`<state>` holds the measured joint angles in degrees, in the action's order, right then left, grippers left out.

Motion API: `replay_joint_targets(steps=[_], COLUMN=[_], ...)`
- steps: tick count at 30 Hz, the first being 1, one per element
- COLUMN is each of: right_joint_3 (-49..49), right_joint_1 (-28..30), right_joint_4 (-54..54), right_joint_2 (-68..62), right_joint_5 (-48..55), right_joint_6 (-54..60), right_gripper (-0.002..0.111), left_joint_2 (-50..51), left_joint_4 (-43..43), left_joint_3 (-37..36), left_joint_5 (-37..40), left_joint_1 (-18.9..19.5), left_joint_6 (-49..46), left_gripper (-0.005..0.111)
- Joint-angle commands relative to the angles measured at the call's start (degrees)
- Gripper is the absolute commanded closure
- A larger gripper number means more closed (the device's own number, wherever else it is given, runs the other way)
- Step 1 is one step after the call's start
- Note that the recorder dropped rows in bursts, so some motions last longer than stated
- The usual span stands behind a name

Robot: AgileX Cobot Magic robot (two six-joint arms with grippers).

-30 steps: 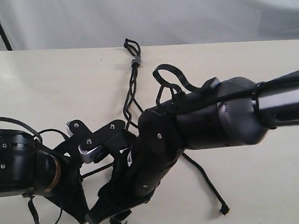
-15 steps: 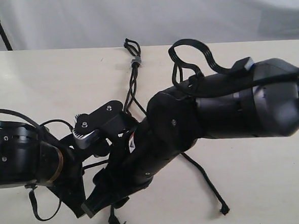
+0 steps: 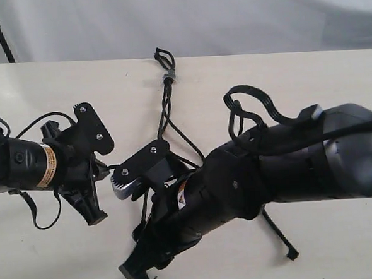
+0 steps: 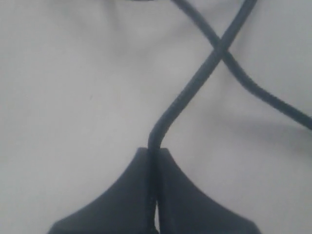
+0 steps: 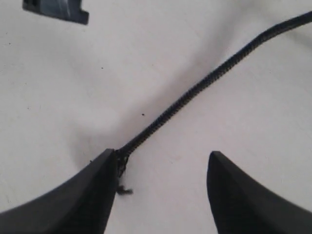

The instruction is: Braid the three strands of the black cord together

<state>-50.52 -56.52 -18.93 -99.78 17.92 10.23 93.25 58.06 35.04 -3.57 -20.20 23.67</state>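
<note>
The left gripper (image 4: 153, 155) has its fingers (image 4: 112, 204) pressed together on one strand (image 4: 187, 92), which leaves the pinch and crosses a second strand (image 4: 263, 95) lying on the table (image 4: 73, 87). The right gripper (image 5: 162, 155) is spread with nothing between its fingers. A frayed-tipped strand (image 5: 195, 90) lies on the table below, with its tip in line with the inner side of one finger (image 5: 83, 195) in the wrist view. Seen from the room, the left gripper sits at about nine o'clock and the right gripper low at about seven, with the right arm (image 3: 270, 172) lying over much of the black cord (image 3: 165, 109). The grey band (image 3: 168, 75) is at twelve o'clock near the far table edge, with short loops (image 3: 162, 54) beyond it. The strands run from it toward six o'clock under the arm. One knotted strand end (image 3: 293, 255) shows at about four o'clock.
</note>
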Motion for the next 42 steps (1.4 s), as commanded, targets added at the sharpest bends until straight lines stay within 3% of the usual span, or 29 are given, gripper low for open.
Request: replay_joint_targets(steps=[1, 7, 16, 19, 24, 33, 42], right_joint_3=[0.55, 0.55, -0.53, -2.11, -2.80, -2.69, -2.59], right_joint_1=[-2.98, -4.37, -4.24, -4.24, -4.24, -4.24, -4.24], right_joint_4=[-0.69, -0.69, -0.16, 1.30, 2.04, 3.00, 3.00], right_joint_2=[-0.06, -5.72, -7.25, -8.40, -10.20, -5.33, -3.83], right_joint_5=[-3.10, -5.28, -3.57, 1.43, 4.26, 15.32, 17.18], right_joint_6=[-0.09, -2.79, -2.72, -2.83, -2.97, -2.87, -1.57], right_gripper=[0.055, 0.055, 0.058, 0.073, 0.109, 0.109, 0.109], left_joint_2=[3.53, 8.10, 8.10, 8.10, 8.10, 4.30, -4.77], left_joint_4=[0.17, 0.21, 0.21, 0.21, 0.21, 0.21, 0.21], left_joint_3=[1.07, 2.10, 2.10, 2.10, 1.99, -1.41, -11.35], left_joint_5=[-4.34, -9.40, -9.57, -9.31, -7.06, -1.74, -3.05], left_joint_1=[2.88, 4.70, 4.70, 4.70, 4.70, 4.21, -1.29], left_joint_6=[-0.64, 0.20, 2.61, 4.22, 7.19, 23.62, 32.04], left_gripper=[0.107, 0.107, 0.107, 0.107, 0.107, 0.107, 0.107])
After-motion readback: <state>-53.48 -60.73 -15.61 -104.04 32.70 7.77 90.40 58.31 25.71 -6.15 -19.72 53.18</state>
